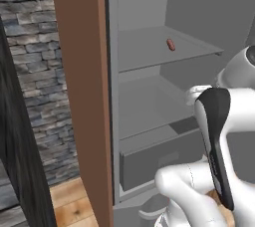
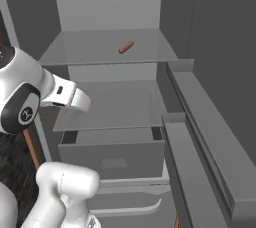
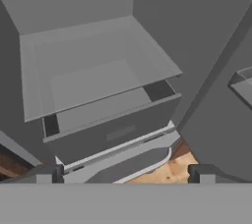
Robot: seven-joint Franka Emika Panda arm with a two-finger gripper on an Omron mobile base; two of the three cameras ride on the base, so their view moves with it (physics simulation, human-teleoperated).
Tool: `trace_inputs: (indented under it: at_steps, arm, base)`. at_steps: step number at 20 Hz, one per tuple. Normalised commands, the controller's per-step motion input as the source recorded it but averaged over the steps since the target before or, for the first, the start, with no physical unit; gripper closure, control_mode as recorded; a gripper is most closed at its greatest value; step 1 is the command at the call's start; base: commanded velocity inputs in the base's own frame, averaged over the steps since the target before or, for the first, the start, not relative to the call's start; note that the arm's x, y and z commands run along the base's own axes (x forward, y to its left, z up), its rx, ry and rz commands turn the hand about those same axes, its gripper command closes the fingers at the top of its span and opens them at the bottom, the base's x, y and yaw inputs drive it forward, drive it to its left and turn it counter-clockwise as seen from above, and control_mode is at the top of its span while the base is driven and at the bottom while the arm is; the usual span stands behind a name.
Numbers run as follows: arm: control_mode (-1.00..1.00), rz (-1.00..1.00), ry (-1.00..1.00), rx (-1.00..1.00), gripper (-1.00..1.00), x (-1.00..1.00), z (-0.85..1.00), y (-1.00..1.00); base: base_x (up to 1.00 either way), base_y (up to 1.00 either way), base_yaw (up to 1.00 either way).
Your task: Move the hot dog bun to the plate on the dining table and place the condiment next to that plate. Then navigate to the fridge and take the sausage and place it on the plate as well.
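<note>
Gripper (image 3: 123, 175) nearest, wide open, empty, facing fridge (image 2: 200, 122) drawer (image 3: 113, 132); sausage (image 2: 126, 47) far on upper shelf (image 2: 100, 47), awaiting pickup.

Lighting flat and even, rendered; no distinct light source. Fridge (image 2: 115, 2) interior reads mid-grey, side walls darker than the back panel. Soft shading under the shelves (image 1: 164, 52), no hard shadows. No glare on the metal. Slight softness overall, edges mildly jagged. Sausage (image 2: 126, 47) small but distinct. Hand view tilted; no visible lens distortion.
</note>
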Motion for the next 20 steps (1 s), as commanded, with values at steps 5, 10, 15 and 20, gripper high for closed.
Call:
trace_inputs:
  at_steps: [5, 10, 15, 20]
  arm:
    - [-1.00, -0.01, -0.02, 0.00, -1.00, 0.87, 0.56, -0.14]
    - [-1.00, 0.00, -0.03, 0.00, -1.00, 0.91, 0.44, -0.07]
    - [-1.00, 0.00, -0.02, 0.00, -1.00, 0.78, 0.07, -0.02]
    - [-1.00, 0.00, -0.01, 0.00, -1.00, 0.63, 0.00, -0.14]
  base:
    - [0.00, 0.00, 0.00]
    - [0.00, 0.00, 0.00]
    - [0.00, 0.00, 0.00]
    - [0.00, 0.00, 0.00]
